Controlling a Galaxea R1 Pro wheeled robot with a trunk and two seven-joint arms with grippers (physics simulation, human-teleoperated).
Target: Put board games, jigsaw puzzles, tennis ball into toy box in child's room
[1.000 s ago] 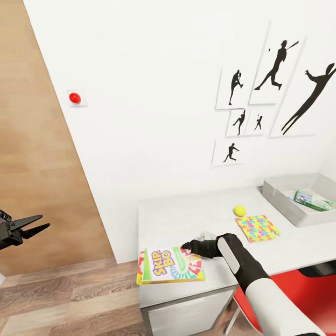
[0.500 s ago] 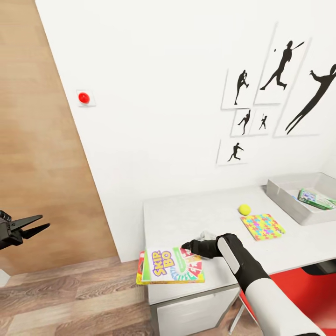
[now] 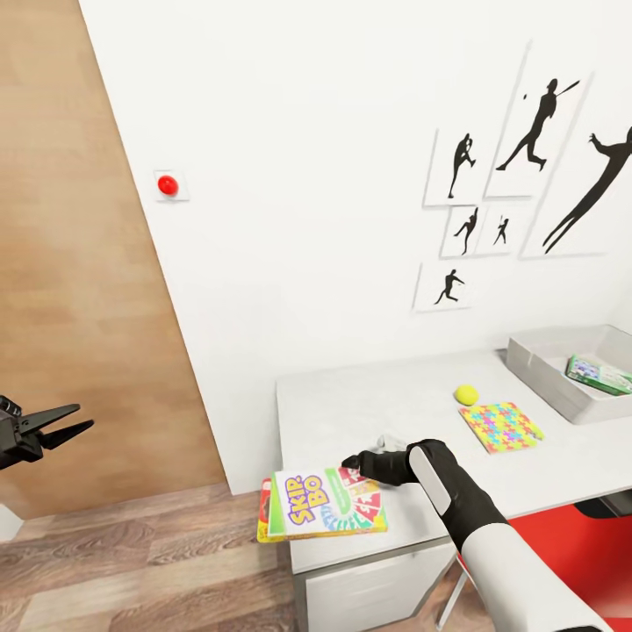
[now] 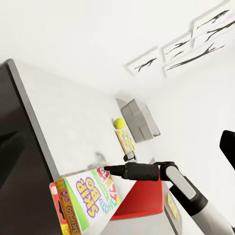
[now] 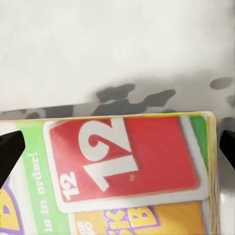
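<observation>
1. The right gripper (image 3: 353, 463) has its fingers wide open at the Skip-Bo board game (image 3: 323, 503), lying flat on the counter (image 3: 369, 404) corner, apparently for carrying to the toy box (image 3: 549, 369).
2. The left gripper (image 3: 68, 423) hangs well off the counter, fingers parted, empty.

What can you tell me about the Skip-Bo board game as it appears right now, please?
The Skip-Bo board game is a flat printed cardboard box, yellow-edged, with a green band, purple-outlined yellow letters and a red "12" card. It rests roughly level on the light grey table corner, partly overhanging the wood floor. The right gripper is open at its far edge.
</observation>
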